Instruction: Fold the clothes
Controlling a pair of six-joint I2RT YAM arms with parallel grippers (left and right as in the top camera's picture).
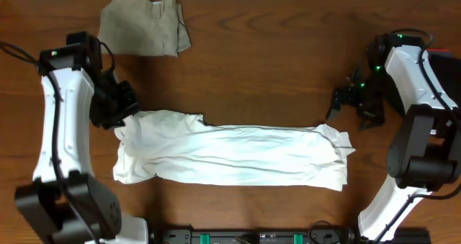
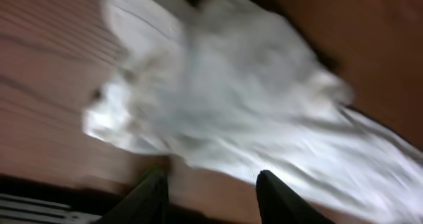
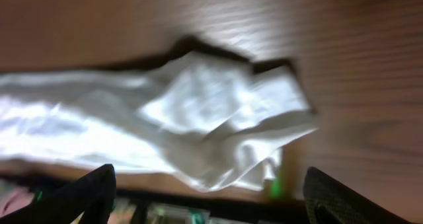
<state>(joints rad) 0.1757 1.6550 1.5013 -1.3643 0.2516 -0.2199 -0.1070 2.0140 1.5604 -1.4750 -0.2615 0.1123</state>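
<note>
Your left gripper (image 2: 211, 178) is partly open and empty at the left end of the white T-shirt (image 1: 230, 154). Your right gripper (image 3: 208, 171) gapes wide, empty, near its right end. The shirt lies as a long band on the table (image 1: 252, 78).

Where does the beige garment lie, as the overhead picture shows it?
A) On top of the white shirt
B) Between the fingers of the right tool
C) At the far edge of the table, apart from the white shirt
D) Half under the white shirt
C: the beige garment lies at the far edge of the table, with bare wood between it and the white shirt.
</note>
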